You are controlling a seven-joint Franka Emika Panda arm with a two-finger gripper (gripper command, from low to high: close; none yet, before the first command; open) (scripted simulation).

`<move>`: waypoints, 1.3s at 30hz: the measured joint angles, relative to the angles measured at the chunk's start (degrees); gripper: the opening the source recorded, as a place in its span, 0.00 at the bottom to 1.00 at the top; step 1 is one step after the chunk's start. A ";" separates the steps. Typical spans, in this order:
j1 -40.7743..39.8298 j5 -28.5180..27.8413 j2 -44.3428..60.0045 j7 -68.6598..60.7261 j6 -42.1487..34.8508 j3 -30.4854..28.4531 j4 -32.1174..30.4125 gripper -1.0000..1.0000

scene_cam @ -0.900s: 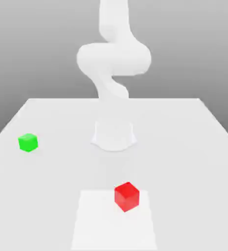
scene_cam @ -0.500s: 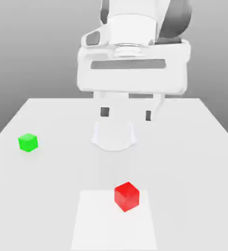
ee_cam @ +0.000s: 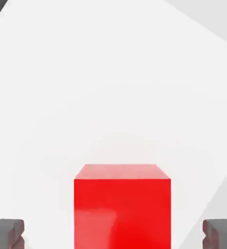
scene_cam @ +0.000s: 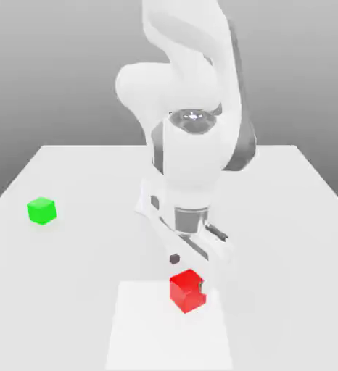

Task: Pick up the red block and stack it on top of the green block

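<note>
1. i see the arm [scene_cam: 190, 145] bent down over the middle of the white table [scene_cam: 288, 217], with its wrist pointing at the near part of the surface.
2. the gripper [scene_cam: 188, 273] hangs just above the red block [scene_cam: 186, 290]; in the exterior view one dark fingertip [scene_cam: 174, 259] sits up and toward that view's left of the block, the other is at the block's right edge.
3. from the hand view, the gripper [ee_cam: 113, 233] has its two dark pads [ee_cam: 7, 232] spread wide, one on each side of the red block [ee_cam: 122, 209], with clear gaps between pad and block on both sides. the fingers are apart and touch nothing.
4. the red block rests on the table, on a slightly brighter white square patch [scene_cam: 168, 326] near the front edge, at the patch's far right part as the exterior view shows it. it looks turned a little, one corner toward the camera.
5. the green block [scene_cam: 41, 210] sits on the table at the exterior view's left, well apart from the red block and from the arm, with nothing on top of it.
6. behind the table i see a plain grey backdrop [scene_cam: 56, 72].
</note>
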 joint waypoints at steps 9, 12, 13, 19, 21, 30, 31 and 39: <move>5.19 -5.35 5.32 3.84 4.54 -6.52 0.72 0.00; 3.12 -2.20 2.51 1.60 2.21 -3.64 0.35 0.00; 2.41 -0.27 1.03 0.22 1.02 -2.43 0.13 0.00; 3.24 9.66 -8.25 -7.00 -6.57 -0.34 -1.39 0.00; 0.53 10.13 -10.35 -6.05 -8.32 -1.95 -1.83 0.00; -19.37 4.81 -14.95 11.30 -11.65 -13.87 -3.04 0.00; -21.83 4.36 -15.43 13.12 -11.94 -14.99 -3.18 0.00; -40.77 0.59 -19.34 27.85 -14.47 -24.84 -4.35 0.00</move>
